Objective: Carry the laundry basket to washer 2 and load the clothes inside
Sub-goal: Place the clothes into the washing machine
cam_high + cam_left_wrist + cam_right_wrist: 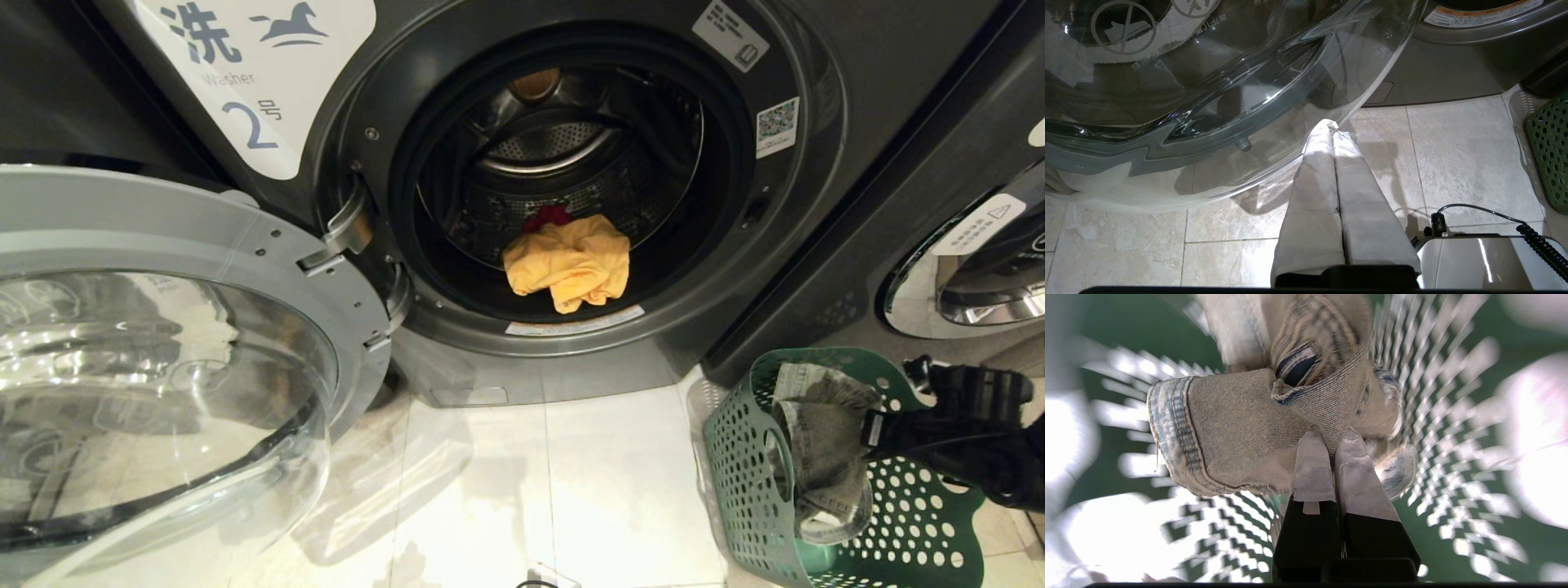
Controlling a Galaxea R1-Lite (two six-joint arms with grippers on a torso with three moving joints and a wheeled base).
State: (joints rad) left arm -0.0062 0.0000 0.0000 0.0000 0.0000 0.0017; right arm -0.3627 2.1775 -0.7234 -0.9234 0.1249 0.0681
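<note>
Right gripper [878, 429], low at 4 o'clock, pinches grey denim garment [824, 441] above green laundry basket [914, 523]. Yellow garment [569, 263] already in washer 2 [563, 163] drum, centre of head view. Lift clear of rim, swing high. Left gripper [1331, 126] pressed together, idle.

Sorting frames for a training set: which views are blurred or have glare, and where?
Right wrist view: the laundry basket is streaked by motion blur, while the grey garment and the right pincer stay sharp. Left wrist view: sharp, with reflections on the glass door. Head view: sharp, with glare on the door glass and sheen on the floor tiles.
</note>
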